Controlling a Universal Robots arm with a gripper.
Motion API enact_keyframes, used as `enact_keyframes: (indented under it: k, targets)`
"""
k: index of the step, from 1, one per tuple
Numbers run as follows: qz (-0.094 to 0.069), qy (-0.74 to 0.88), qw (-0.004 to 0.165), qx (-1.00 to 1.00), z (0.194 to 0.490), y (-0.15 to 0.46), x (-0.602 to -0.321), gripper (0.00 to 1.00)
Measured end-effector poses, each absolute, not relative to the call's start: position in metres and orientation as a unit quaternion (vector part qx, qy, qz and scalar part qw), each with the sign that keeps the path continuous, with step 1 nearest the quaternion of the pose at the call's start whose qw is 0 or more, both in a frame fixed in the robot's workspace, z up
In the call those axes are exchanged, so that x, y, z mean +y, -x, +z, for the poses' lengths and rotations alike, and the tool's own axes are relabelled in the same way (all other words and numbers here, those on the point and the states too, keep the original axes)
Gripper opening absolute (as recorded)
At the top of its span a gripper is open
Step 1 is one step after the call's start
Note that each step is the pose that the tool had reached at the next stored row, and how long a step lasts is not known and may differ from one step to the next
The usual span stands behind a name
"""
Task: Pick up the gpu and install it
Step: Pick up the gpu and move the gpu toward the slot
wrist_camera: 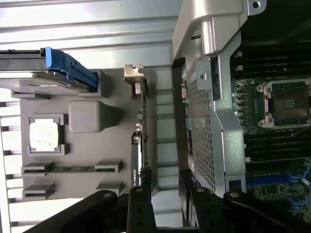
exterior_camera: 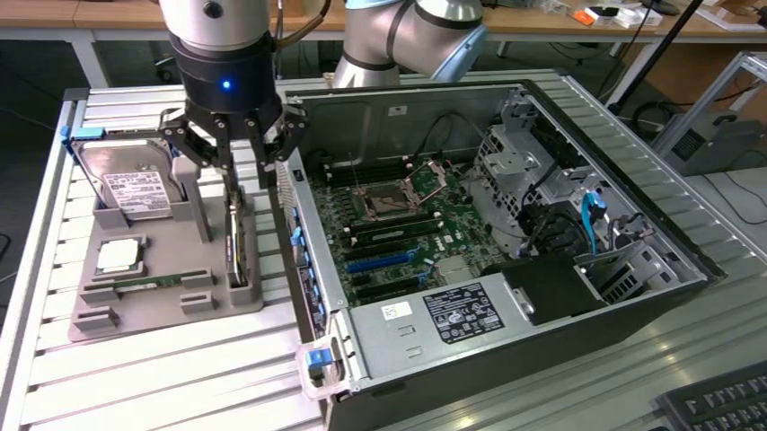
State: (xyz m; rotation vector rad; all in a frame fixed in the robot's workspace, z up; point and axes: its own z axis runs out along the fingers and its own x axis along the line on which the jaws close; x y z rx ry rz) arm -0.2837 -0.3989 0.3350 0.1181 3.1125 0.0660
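Observation:
The gpu (exterior_camera: 237, 241) is a thin dark card standing on edge in a slot of the grey holder (exterior_camera: 156, 314), just outside the open computer case (exterior_camera: 396, 337). My gripper (exterior_camera: 236, 166) hangs right above the card's near end, open, with nothing between its fingers. In the wrist view the gpu (wrist_camera: 142, 126) shows edge-on, its silvery bracket (wrist_camera: 133, 74) at the far end. There the gripper (wrist_camera: 168, 199) straddles the strip between the holder and the case wall. The card lines up with one finger (wrist_camera: 138, 206) rather than with the middle of the gap.
The grey holder also carries a hard drive (exterior_camera: 132, 184) with a white label, a CPU (exterior_camera: 120, 256) and a green memory stick (exterior_camera: 150, 285). The case wall (wrist_camera: 204, 126) stands close beside the card. Inside lie the motherboard's blue slots (exterior_camera: 381, 262) and the power supply (exterior_camera: 462, 314).

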Motion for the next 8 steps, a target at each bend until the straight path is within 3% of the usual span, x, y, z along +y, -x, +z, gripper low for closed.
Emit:
enact_keyframes:
  k: [8]
  targets:
    - [0.021, -0.038, 0.013, 0.999, 0.3307, 0.2838, -0.3989, 0.36]
